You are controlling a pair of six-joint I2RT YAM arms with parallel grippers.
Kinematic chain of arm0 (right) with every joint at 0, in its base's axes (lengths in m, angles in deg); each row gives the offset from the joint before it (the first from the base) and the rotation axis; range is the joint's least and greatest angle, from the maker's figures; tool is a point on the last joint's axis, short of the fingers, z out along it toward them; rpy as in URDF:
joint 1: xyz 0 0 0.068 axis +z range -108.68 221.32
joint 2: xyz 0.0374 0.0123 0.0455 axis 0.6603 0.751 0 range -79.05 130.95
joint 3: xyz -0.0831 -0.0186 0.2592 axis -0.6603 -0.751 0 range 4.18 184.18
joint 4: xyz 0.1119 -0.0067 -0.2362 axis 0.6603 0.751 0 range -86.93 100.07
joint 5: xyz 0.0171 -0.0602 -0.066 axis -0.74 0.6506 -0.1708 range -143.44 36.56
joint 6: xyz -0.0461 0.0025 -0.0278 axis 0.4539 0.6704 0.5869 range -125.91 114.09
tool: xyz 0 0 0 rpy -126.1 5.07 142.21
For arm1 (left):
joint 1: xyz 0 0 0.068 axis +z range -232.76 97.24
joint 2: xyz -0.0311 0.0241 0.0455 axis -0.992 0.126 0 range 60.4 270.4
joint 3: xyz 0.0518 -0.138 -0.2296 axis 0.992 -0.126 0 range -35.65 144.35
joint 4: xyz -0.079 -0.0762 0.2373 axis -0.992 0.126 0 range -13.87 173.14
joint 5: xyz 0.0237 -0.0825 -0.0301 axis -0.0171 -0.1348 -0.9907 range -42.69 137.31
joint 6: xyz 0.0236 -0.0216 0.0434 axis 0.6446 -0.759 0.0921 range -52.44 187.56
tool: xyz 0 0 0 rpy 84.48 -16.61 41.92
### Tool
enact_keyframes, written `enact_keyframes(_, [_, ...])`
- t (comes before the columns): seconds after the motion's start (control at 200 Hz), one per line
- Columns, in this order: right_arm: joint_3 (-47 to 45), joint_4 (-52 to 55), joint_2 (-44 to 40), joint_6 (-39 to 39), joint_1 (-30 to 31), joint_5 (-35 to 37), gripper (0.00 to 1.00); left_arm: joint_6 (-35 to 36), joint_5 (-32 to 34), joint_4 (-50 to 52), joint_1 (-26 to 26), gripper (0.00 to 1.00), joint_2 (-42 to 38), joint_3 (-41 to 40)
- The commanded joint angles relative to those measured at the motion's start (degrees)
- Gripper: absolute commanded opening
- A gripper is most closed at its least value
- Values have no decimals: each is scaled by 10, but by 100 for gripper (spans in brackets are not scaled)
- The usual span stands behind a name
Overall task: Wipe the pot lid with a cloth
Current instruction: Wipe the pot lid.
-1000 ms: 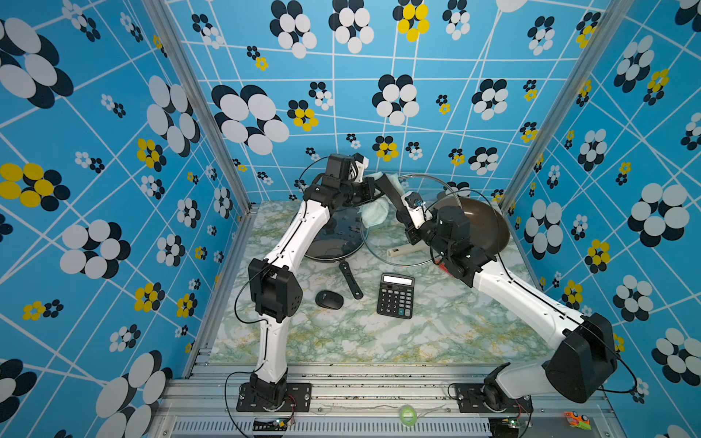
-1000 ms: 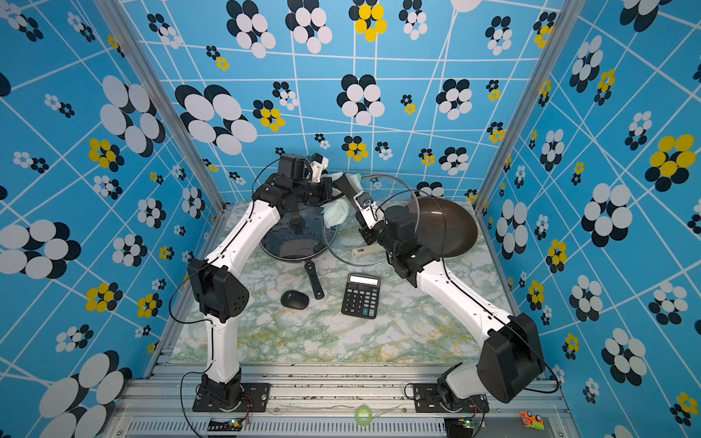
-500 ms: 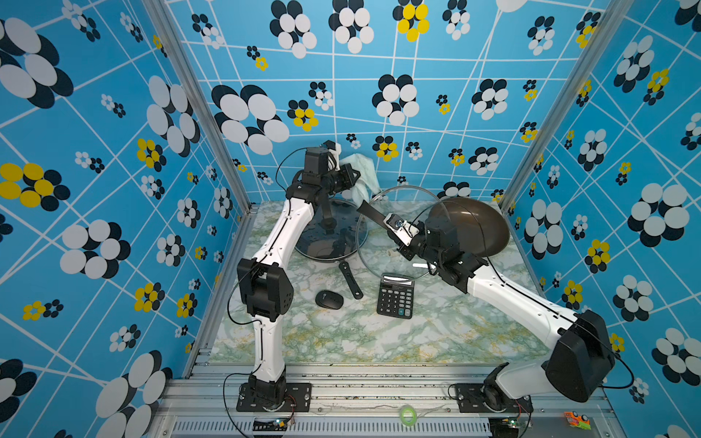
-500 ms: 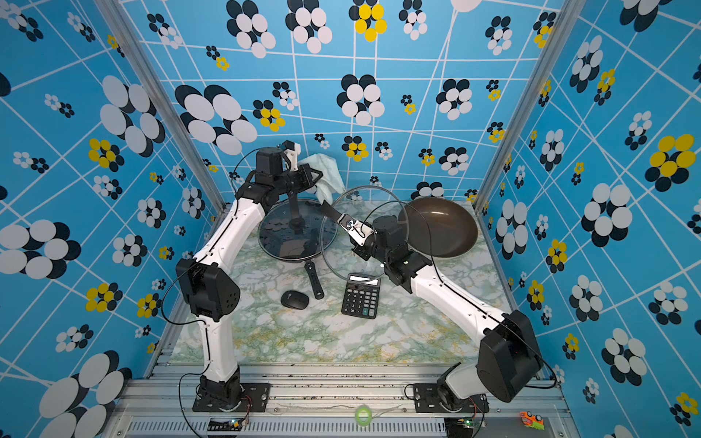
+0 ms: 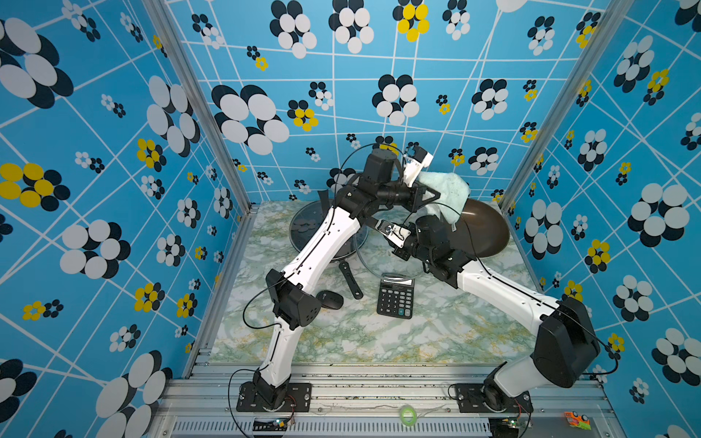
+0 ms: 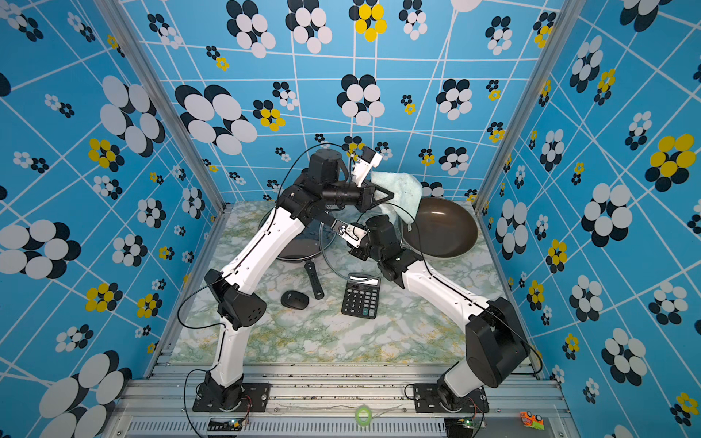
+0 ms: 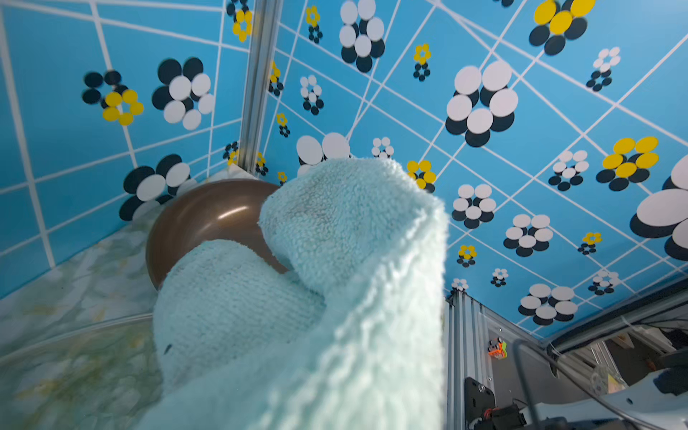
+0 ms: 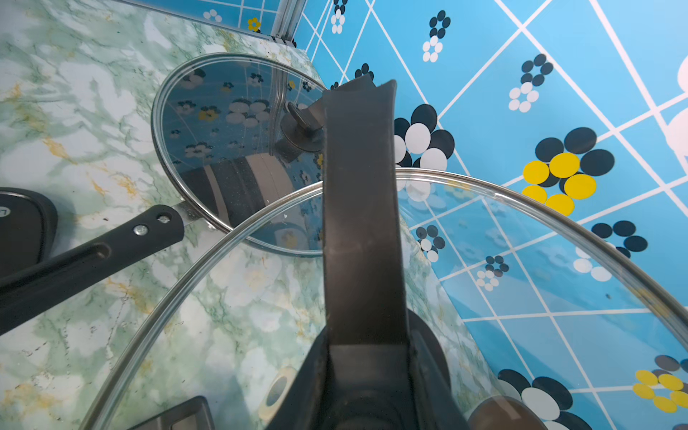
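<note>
The lower middle of the left wrist view is filled by the soft pale mint-green terry cloth [image 7: 335, 279], which hides the fingers. In a top view the left gripper [image 5: 430, 196] is pinched tight on a bunched edge of it, so loose folds hang forward as a wiping pad. That cloth is in the air at the back of the table, near the wide brown bowl-shaped pan [image 7: 208, 216] and close above the far rim of the lid. Whether it touches the glass I cannot tell.

Lower down, the right gripper [image 8: 359, 208] looks clamped on the black knob of the clear round steel-rimmed glass pot lid [image 8: 521, 268]. It holds the lid tilted and off the green-veined marble tabletop [image 8: 74, 111], I judge to offer a face to the cloth.

Beyond lie a dark frying pan under a second glass lid [image 8: 231, 149], a black calculator [image 5: 395, 297] and a black oval mouse [image 5: 330, 299]. The key legends are too small to read, and no brand shows.
</note>
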Motion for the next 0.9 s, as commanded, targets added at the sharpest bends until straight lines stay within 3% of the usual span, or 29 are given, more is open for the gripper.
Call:
enact_keyframes(0.0, [43,-118,-29,20,-1,6,0,12,38,41,21,0,5,-6])
enact_keyframes(0.23, [16,-118,-64,15,-1,24,0,-61,108,-6,91,0,1,-72])
enact_keyframes(0.325, [2,-125,-81,10,-1,41,0,-58,143,27,110,0,13,-70])
enact_keyframes(0.495, [-20,-147,-108,9,-1,84,0,-18,262,104,143,0,15,-84])
enact_keyframes(0.74, [-36,-152,-120,18,-1,112,0,-45,370,103,193,0,-36,-140])
enact_keyframes(0.895, [-35,-154,-115,15,0,103,0,-17,352,70,176,0,-76,-147])
